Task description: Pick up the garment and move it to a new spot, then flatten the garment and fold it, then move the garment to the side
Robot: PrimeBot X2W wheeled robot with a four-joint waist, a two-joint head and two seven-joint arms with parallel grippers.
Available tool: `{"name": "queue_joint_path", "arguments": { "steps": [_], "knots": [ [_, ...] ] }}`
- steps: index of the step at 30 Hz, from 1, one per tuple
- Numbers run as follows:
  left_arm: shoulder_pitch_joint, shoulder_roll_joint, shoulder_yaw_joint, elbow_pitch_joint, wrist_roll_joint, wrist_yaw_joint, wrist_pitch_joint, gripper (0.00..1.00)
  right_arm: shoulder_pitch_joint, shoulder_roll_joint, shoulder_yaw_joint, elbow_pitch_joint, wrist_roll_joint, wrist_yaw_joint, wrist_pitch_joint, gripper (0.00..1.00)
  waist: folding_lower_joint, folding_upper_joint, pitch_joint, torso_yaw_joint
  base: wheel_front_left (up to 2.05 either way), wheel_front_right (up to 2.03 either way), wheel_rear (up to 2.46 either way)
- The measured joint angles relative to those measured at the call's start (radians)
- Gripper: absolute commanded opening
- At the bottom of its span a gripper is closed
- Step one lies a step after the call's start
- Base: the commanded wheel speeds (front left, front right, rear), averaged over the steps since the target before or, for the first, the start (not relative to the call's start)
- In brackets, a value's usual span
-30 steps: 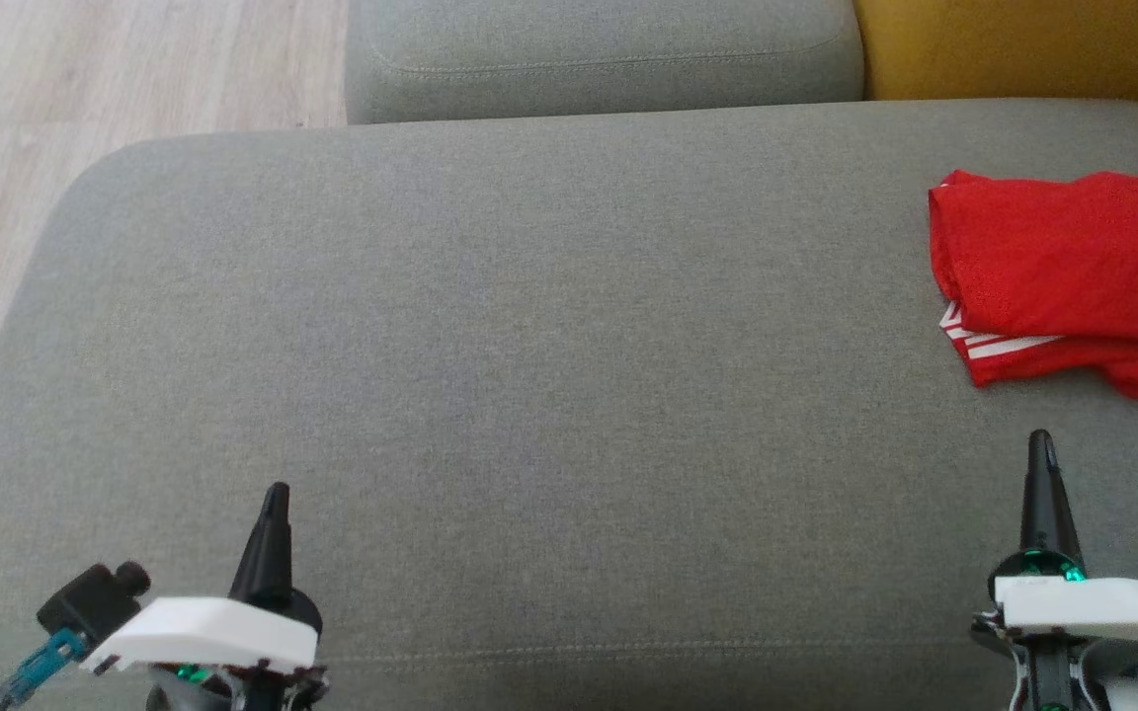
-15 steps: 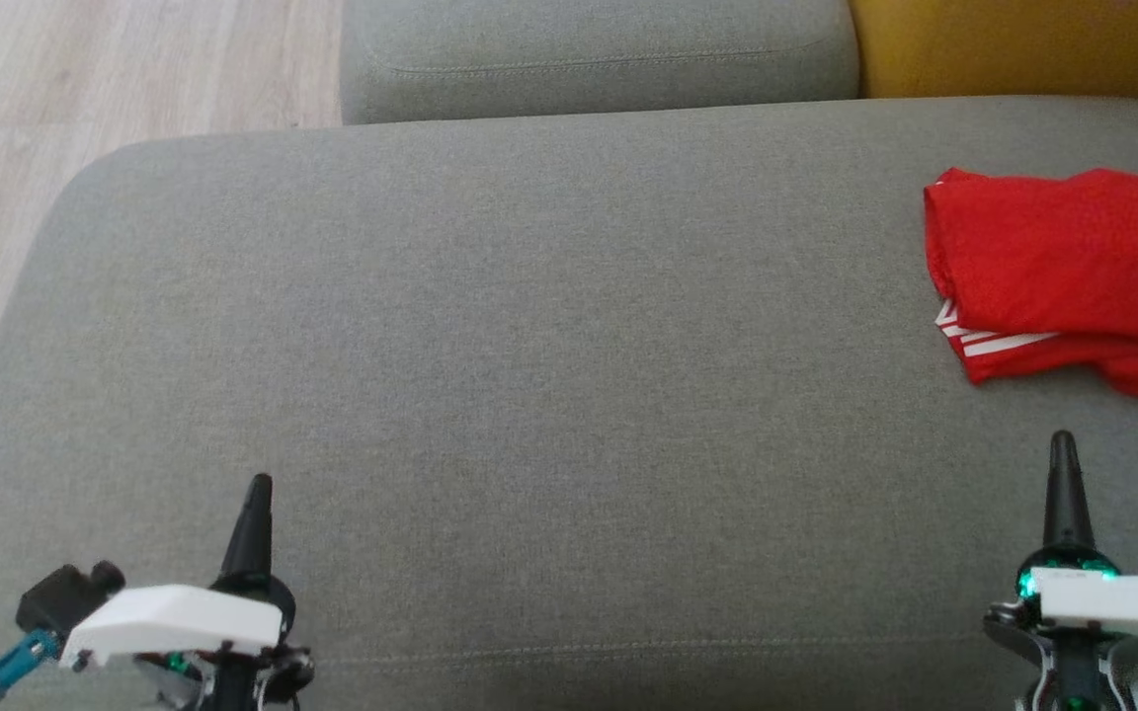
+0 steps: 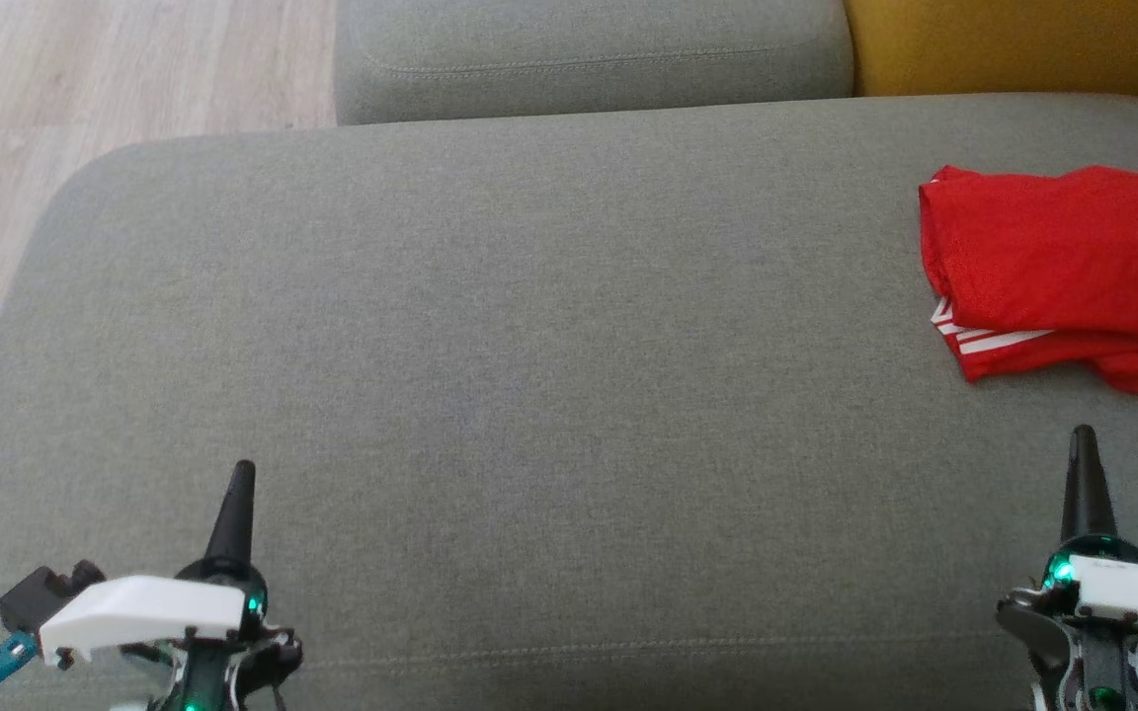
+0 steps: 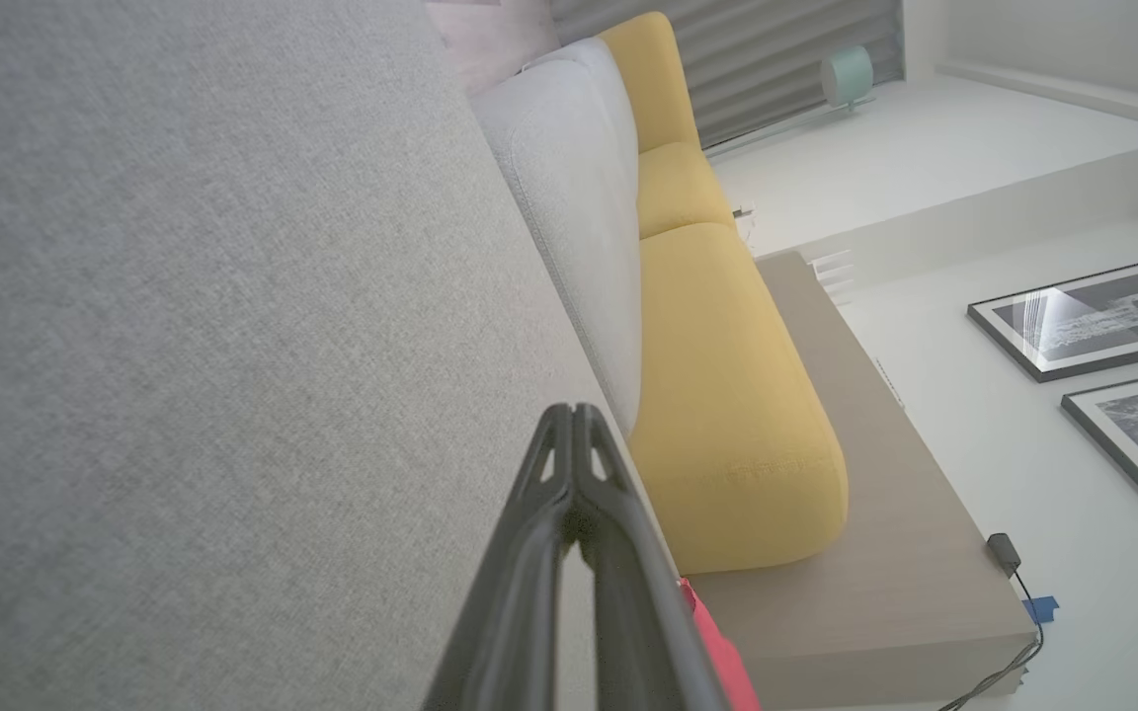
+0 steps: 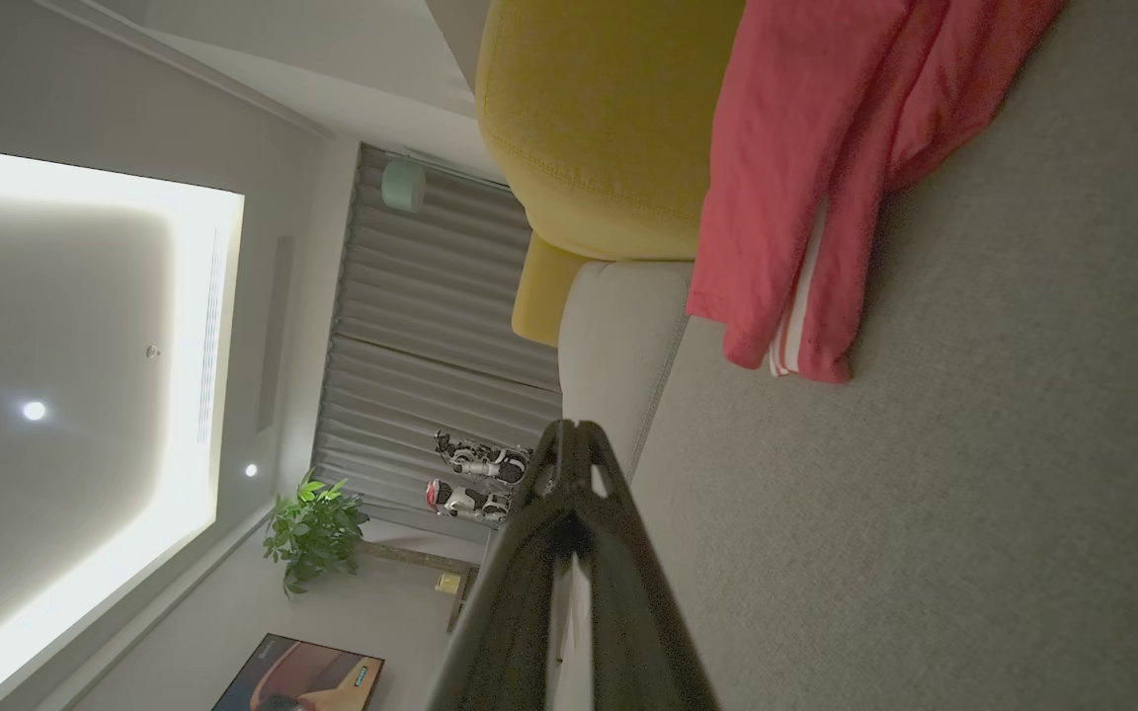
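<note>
Red folded fabric garment with white stripes (image 3: 1063,267) lies at the right end of the grey upholstered sofa cushion (image 3: 529,346), long axis side to side, directly ahead of the clenched, empty right hand (image 3: 1083,439), the nearer one; the left hand (image 3: 243,474), also clenched, stands well apart.

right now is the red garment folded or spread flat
Folded, loosely. The red garment lies in stacked layers at the right end of the grey cushion, and a white-striped layer peeks out beneath the top one.
</note>
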Motion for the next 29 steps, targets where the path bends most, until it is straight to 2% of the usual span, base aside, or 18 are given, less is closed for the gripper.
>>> {"name": "queue_joint_path", "arguments": {
  "steps": [29],
  "knots": [
    [-0.052, -0.002, 0.077, 0.052, -0.351, -0.052, 0.088, 0.0, -0.038, 0.0, -0.062, 0.005, 0.357, 0.0, 0.082, 0.0, 0.0, 0.0, 0.001, -0.013, 0.0, 0.0, 0.0]
  ]
}}
